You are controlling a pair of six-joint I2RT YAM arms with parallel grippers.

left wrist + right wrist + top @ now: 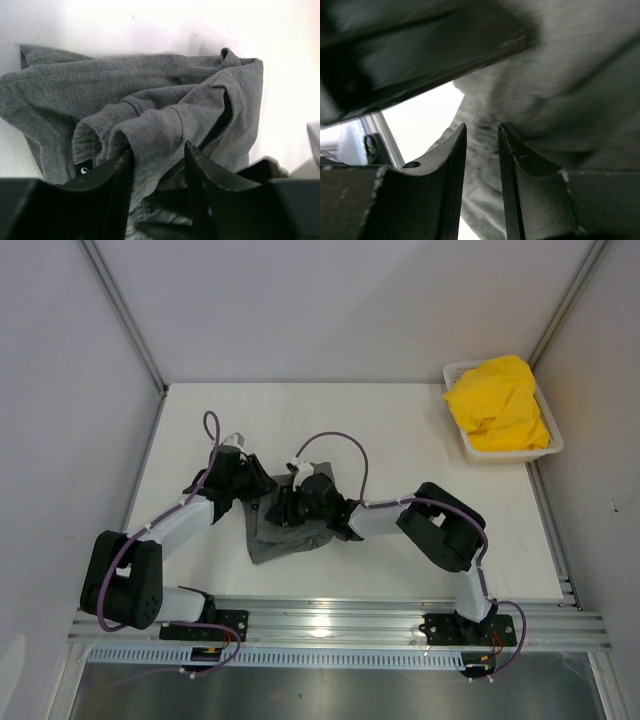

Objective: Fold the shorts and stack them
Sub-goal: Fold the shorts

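Filling the white basket [553, 443] lie yellow shorts [497, 405]; left gripper [157, 150] is closing on grey shorts [150, 95], right gripper [482, 130] cannot be judged.

White mesh basket [512, 455] noted at the far right corner of the white table [400, 430], close to the right wall. Aluminium rail [330, 620] observed along the near table edge, with a slotted white strip [340, 656] just before it. Pale enclosure walls [330, 300] recorded on three sides.

Lab booth: white panels [350, 300], aluminium rail [340, 625]
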